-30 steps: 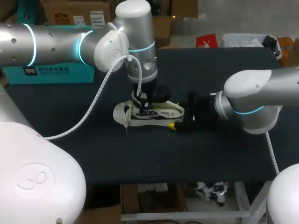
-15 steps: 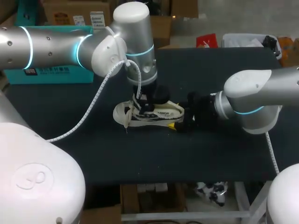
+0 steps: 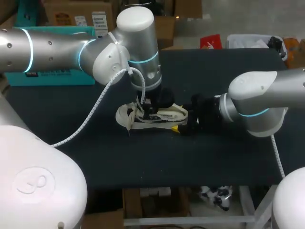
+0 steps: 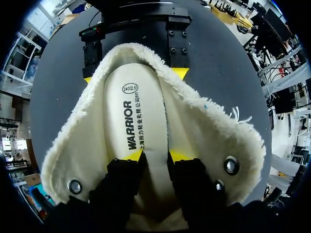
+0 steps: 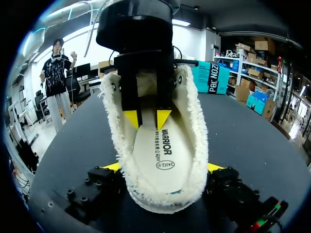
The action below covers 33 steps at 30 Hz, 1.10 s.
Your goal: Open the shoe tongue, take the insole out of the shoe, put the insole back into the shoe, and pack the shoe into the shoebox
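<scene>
A: What's hidden?
B: Head view: the left tool (image 3: 148, 106) sits under its own wrist, down in the shoe (image 3: 159, 117), so its tips don't show. The right tool (image 3: 183, 126) is a dark lump at the heel with one yellow tip showing. The teal shoebox (image 3: 52, 77) at the desk's (image 3: 214, 157) far-left edge is half covered by the left arm. In both wrist views the shoe's toe end is blocked by the left tool.

A: Tool states?
B: Left wrist view: the left tool (image 4: 156, 156) is partly open, with the insole (image 4: 136, 116) between its yellow tips, inside the fleecy opening. Right wrist view: the right tool (image 5: 164, 167) clamps the shoe's heel, one tip on each side.

A: Where's the shoe?
B: On its sole mid-desk, toe toward my left arm and heel toward my right. The insole lies flat inside.

A: Any change from a second ago?
B: The left wrist has shifted slightly lower and toward the heel. The shoe and right arm are unchanged.

A: Writing?
B: Dark print along the insole and an oval stamp near the heel. There's a white label on the shoebox, too small to read.
</scene>
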### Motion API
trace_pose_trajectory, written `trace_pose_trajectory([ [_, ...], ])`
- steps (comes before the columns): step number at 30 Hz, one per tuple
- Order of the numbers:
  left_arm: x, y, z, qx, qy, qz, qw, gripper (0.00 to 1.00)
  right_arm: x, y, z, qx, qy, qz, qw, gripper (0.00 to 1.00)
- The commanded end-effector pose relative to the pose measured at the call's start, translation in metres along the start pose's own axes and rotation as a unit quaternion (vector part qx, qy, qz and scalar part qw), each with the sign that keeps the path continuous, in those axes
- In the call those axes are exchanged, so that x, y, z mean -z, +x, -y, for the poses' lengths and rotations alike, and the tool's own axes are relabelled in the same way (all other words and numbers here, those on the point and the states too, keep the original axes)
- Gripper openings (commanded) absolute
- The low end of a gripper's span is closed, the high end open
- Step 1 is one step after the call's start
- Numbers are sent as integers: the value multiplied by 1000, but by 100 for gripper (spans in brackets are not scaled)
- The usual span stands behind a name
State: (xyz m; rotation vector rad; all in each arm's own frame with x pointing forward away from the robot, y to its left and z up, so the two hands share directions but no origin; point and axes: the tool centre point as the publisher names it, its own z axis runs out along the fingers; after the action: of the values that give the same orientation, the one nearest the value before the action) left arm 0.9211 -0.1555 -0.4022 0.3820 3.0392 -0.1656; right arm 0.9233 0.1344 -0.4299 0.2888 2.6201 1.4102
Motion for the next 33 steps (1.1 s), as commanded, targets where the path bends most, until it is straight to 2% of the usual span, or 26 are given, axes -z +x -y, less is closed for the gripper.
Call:
trace_pose_trajectory([
  [1,-68,0,-4,3,-3,44,999,31,-2,0,4,1,-2,-1,1000,0],
  [12,-92,-33,-5,-2,-9,90,996,37,-2,0,4,1,-2,-1,1000,0],
  [20,-99,-56,2,-5,-16,106,994,35,-2,0,4,1,-2,-1,1000,0],
  [22,-102,-63,4,-6,-20,108,994,32,-2,0,4,1,-2,-1,1000,0],
  [24,-102,-68,5,-6,-18,106,994,20,-2,0,4,1,-2,-1,1000,0],
  [26,-100,-70,6,-5,-13,104,994,0,-2,0,4,1,-2,-1,1000,0],
  [33,-74,-66,11,-13,4,105,994,0,-2,0,4,1,-2,-1,1000,0],
])
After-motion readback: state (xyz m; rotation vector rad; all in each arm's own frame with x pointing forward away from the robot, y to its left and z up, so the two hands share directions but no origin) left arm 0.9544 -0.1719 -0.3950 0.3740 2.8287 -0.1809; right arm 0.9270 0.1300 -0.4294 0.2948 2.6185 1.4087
